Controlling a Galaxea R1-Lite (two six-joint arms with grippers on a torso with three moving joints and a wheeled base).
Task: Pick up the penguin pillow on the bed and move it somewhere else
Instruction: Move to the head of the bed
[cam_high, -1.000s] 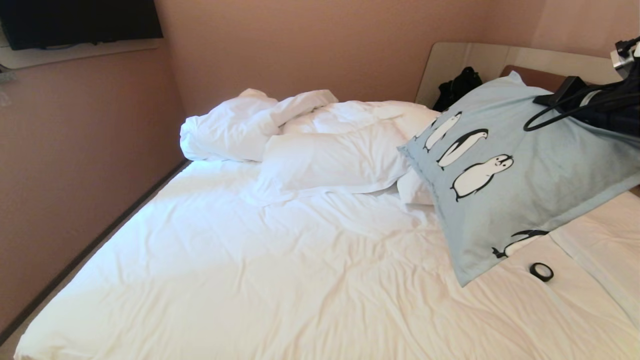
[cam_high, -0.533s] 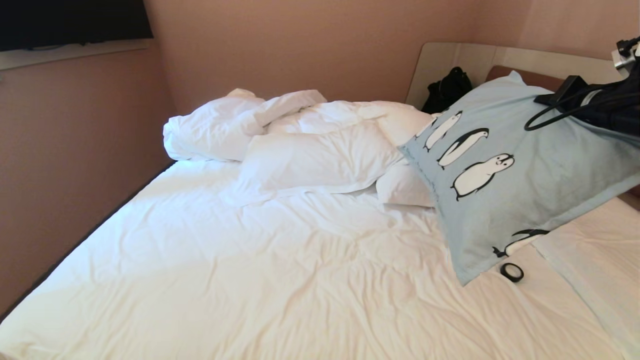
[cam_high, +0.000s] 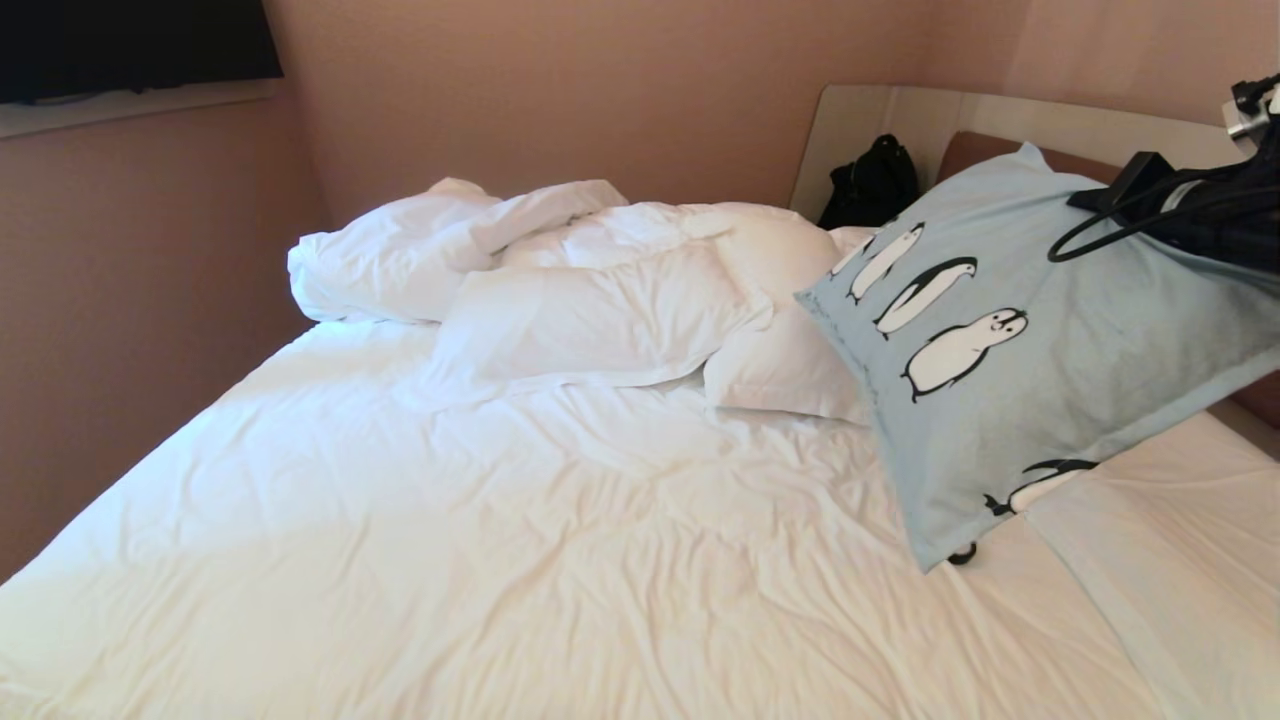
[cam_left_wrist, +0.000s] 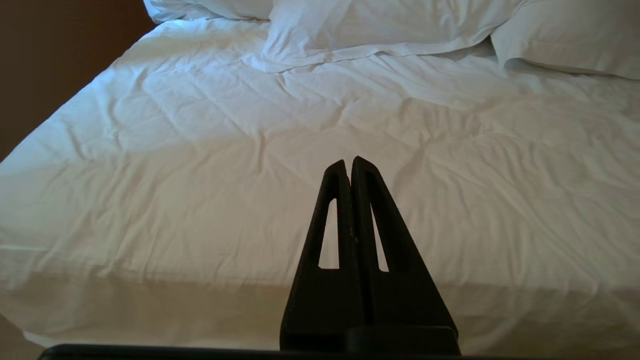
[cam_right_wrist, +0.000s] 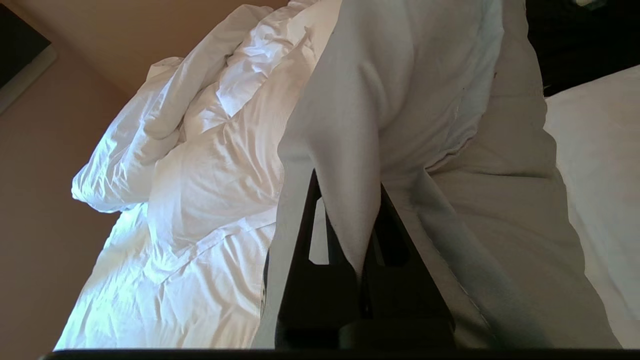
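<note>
The right gripper (cam_right_wrist: 350, 280) is clamped on a fold of the penguin pillow (cam_high: 1030, 370), which hangs tilted in the air over the right side of the bed (cam_high: 560, 560), its low corner just above the sheet. The step in hand looks like the carry. To do it well the grip should stay firm on that fold, and the pillow should travel high enough for the low corner to pass over the white pillows (cam_high: 600, 325) and the duvet (cam_high: 450, 245) on the far side.

The left gripper (cam_left_wrist: 350, 167), fingers together, hangs idle at the near edge.

The pillow hides the right fingertips and most of a small dark thing (cam_high: 962, 555) beneath its low corner. The head view cuts off the right arm.
</note>
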